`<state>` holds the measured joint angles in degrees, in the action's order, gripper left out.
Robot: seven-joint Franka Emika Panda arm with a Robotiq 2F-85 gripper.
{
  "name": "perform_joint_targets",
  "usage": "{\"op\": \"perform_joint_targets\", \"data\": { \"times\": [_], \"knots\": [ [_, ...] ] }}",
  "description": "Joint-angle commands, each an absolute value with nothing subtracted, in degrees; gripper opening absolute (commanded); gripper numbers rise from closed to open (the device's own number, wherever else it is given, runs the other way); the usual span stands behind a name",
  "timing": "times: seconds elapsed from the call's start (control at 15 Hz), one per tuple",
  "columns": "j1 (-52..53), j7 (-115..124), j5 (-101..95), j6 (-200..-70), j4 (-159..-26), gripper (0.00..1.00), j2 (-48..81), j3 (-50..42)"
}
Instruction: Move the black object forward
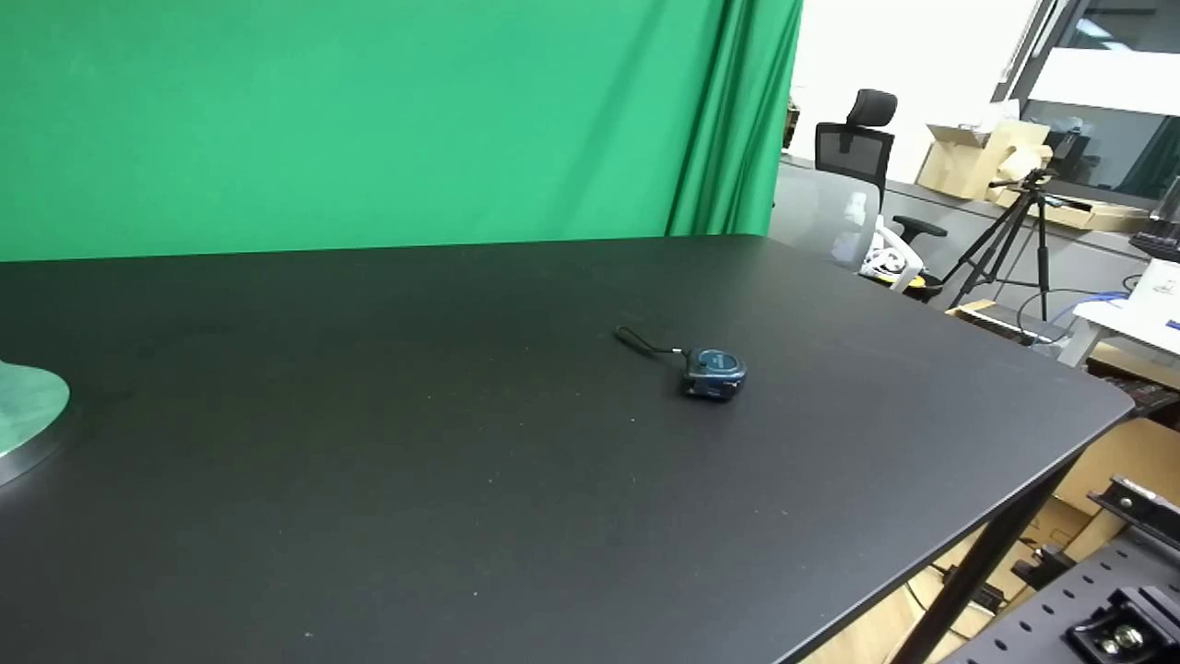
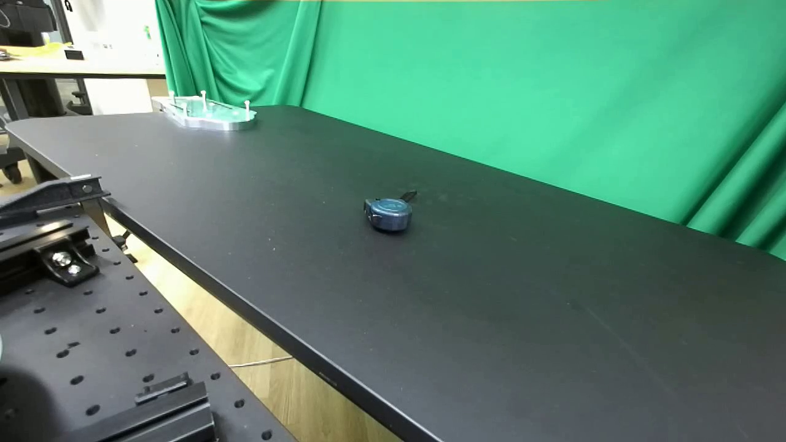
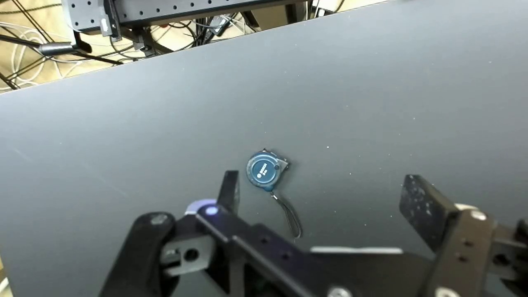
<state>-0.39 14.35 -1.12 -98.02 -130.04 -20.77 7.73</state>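
The black object is a small dark blue tape measure (image 3: 264,170) with a thin black wrist strap (image 3: 292,216). It lies flat on the dark table (image 3: 123,136). It also shows in both exterior views, near the right in an exterior view (image 1: 715,373) and near the middle in an exterior view (image 2: 392,215). My gripper (image 3: 321,177) is open and empty in the wrist view. It appears above the table, with the tape measure just beyond and inside the left fingertip, not touching as far as I can tell. The gripper is out of view in both exterior views.
A clear plate with white pegs (image 2: 212,116) stands at the table's far end. A pale green rounded piece (image 1: 28,410) shows at a left edge. A green curtain (image 1: 369,120) hangs behind the table. A perforated metal bench (image 2: 123,319) stands beside the table across a gap.
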Motion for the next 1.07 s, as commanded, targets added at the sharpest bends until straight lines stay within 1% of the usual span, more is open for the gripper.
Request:
{"op": "perform_joint_targets", "data": {
  "times": [0.0,0.07,0.27,0.8,1.0],
  "knots": [
    [0.42,14.55,-1.35,-97.91,-129.95,1.00,-20.70,7.00],
    [0.42,14.55,-1.35,-97.91,-129.95,1.00,-20.70,7.00],
    [0.17,16.41,-3.60,-103.24,-132.51,1.00,-20.90,7.60],
    [-0.99,17.04,-5.44,-127.05,-141.44,1.00,-15.15,6.30],
    [-1.58,16.33,-4.94,-133.22,-143.49,1.00,-11.25,4.91]
  ]
}}
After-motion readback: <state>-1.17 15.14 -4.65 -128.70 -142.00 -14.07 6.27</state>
